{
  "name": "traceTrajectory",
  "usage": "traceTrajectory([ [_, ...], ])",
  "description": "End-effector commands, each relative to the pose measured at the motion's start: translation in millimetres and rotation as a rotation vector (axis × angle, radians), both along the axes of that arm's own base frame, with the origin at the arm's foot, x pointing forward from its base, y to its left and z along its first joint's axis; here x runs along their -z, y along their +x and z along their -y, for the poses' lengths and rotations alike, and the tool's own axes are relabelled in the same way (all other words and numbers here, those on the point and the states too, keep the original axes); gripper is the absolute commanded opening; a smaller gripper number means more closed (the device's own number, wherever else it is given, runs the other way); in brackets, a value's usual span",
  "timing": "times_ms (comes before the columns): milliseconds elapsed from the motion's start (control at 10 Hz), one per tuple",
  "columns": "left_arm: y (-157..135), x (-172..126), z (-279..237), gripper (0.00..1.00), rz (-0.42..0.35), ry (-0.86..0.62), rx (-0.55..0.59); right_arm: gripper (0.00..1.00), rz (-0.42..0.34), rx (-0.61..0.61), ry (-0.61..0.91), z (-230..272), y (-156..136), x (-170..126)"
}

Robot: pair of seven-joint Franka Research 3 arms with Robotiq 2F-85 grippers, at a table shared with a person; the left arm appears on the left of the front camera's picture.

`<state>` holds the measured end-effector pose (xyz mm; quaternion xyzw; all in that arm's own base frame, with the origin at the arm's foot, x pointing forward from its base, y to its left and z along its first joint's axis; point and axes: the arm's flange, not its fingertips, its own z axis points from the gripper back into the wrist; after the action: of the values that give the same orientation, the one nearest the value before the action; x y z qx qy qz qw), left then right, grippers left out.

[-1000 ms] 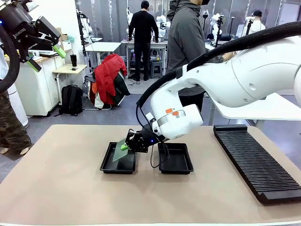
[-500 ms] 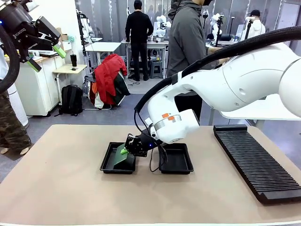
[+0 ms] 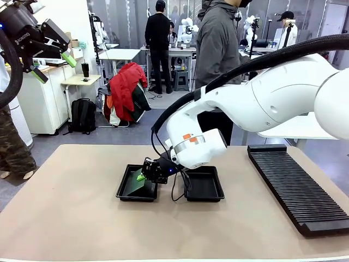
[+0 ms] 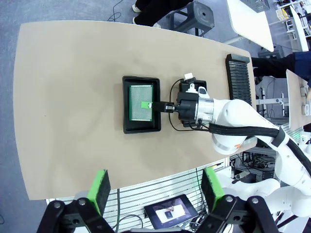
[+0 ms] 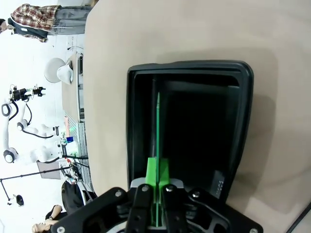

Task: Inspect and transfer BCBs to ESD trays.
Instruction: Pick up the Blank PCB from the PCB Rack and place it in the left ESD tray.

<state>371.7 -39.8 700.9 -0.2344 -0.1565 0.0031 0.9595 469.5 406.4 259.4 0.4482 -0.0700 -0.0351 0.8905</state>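
Observation:
A green BCB [image 3: 134,185] lies low and slightly tilted inside the left ESD tray [image 3: 121,192], with my right gripper [image 3: 143,176] shut on its near edge. The right ESD tray [image 3: 204,186] beside it holds nothing. From the left wrist view above, the BCB [image 4: 138,97] covers most of the tray floor [image 4: 141,128], pinched by the right gripper [image 4: 147,104]. The right wrist view shows the BCB [image 5: 158,126] edge-on between the shut green pads [image 5: 151,174] over the black tray [image 5: 194,131]. My left gripper [image 3: 53,65] hangs open high at the left, its fingers [image 4: 100,187] wide apart.
A long black slotted rack [image 3: 297,188] lies along the table's right side. A person in a grey jacket [image 3: 217,49] stands at the far edge behind my right arm. The tan tabletop [image 3: 71,213] has free room at the left and front.
My right gripper has sunk and shifted slightly left, bringing the BCB from a steep tilt down into the left tray. The left arm has not moved.

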Motion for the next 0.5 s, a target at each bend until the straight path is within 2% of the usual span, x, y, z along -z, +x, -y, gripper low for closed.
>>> traceTrajectory([
  [0,0.0,1.3,-0.4,1.0,-0.002,-0.002,0.0,0.03,-0.023,0.044,-0.012,-6.6,6.0,0.4],
  [100,0.0,1.3,-0.4,1.0,-0.002,-0.002,0.0,0.03,-0.02,0.042,0.024,-4.0,5.6,-1.8],
  [200,0.0,1.3,-0.4,1.0,-0.002,-0.002,0.0,0.03,-0.006,0.006,0.002,-0.8,1.7,1.4],
  [400,0.0,1.3,-0.4,1.0,-0.002,-0.002,0.0,0.03,-0.006,0.006,0.002,-0.8,1.7,1.4],
])
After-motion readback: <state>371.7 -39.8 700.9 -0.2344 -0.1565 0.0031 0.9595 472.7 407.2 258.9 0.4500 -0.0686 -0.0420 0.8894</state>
